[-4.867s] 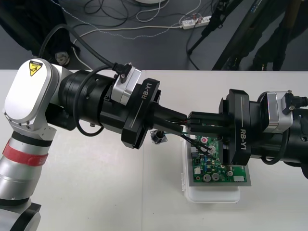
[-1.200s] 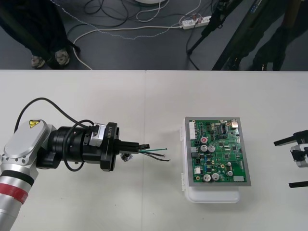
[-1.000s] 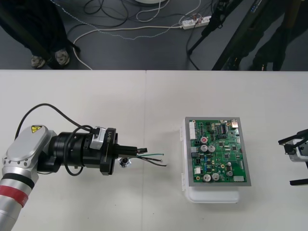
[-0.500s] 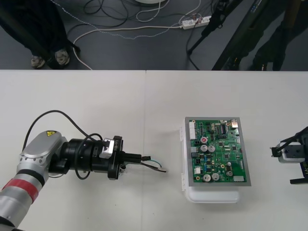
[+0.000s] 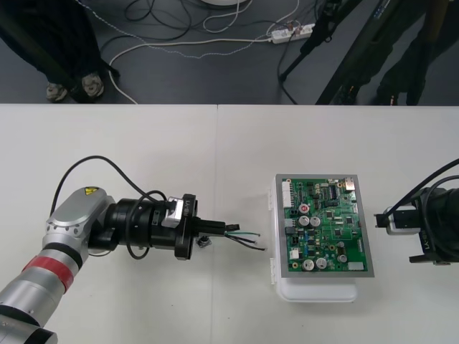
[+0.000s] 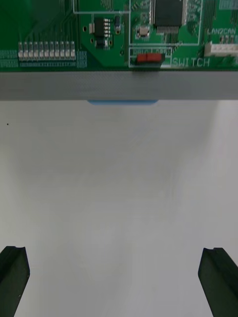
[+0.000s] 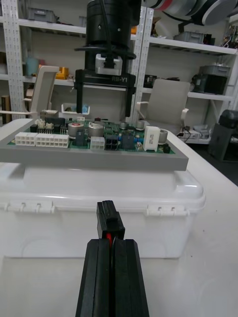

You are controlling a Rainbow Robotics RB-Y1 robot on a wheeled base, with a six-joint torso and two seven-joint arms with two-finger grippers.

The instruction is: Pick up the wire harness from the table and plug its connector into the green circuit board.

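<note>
The green circuit board sits on its white base right of the table's middle. My left gripper is left of the board, level and pointing at it, shut on the wire harness. Green and black wires trail toward the board's left edge, short of touching it. The metal socket hangs under the fingers. In the left wrist view the fingers clamp the black plug in front of the base. My right gripper stands open just right of the board, its fingers far apart.
Bare table lies between the right gripper's fingers and the board's grey frame. The table's far edge borders dark floor with cables. The left arm's black cable loops over its wrist.
My left gripper has carried the harness rightward, closer to the board's left edge. The right arm has come in from the table's right edge toward the board's right side.
</note>
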